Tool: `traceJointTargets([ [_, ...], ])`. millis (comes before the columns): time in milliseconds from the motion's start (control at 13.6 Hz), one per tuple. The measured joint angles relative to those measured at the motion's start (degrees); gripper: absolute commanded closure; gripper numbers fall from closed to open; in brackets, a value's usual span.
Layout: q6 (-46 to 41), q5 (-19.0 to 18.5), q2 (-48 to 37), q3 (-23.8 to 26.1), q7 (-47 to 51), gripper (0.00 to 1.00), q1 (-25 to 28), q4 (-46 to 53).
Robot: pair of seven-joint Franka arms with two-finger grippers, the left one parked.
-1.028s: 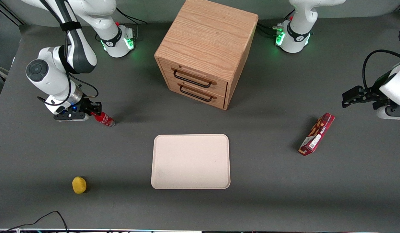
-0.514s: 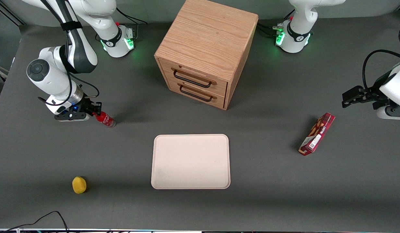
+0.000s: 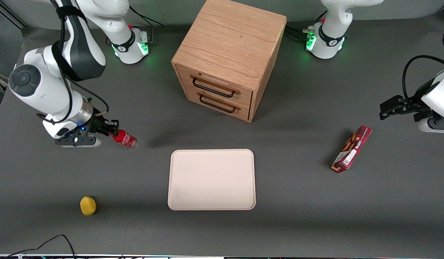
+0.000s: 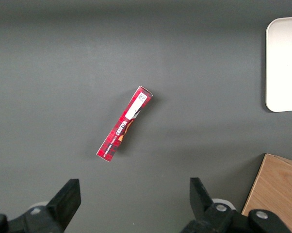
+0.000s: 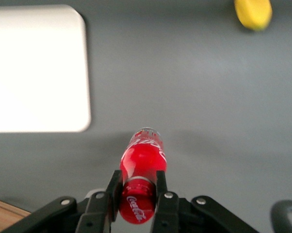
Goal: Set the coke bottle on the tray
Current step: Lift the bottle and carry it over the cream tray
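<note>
gripper (image 3: 113, 130): clamped on the bottle's (image 3: 124, 138) cap end, fingers (image 5: 161, 194) on both sides of the neck | bottle: upright, clear base pointing away from gripper, off the table | tray (image 3: 211, 179): apart from gripper, toward the parked arm's end, nearer the camera | lemon (image 3: 88, 205): nearer the camera than gripper | cabinet (image 3: 225, 57): farther from the camera than tray

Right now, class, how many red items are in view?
2: the small red coke bottle in the gripper above the table; the long red snack box toward the parked arm's end.
</note>
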Motion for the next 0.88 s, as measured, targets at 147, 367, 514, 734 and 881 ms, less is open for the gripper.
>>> traceJointTargets([
  [147, -0.1, 0.0, 8.1, 0.3, 0.5, 1.0, 2.5, 9.5],
  [367, -0.5, -1.4, 20.3, -1.8, 4.3, 1.0, 9.6, 22.6],
  [514, -2.4, -3.1, 26.6, -6.9, 7.2, 1.0, 17.1, 30.4],
  [734, -4.1, -3.3, 32.4, -15.6, 9.4, 1.0, 27.5, 38.8],
  [881, -4.2, -3.3, 34.6, -16.9, 9.6, 1.0, 28.5, 42.1],
])
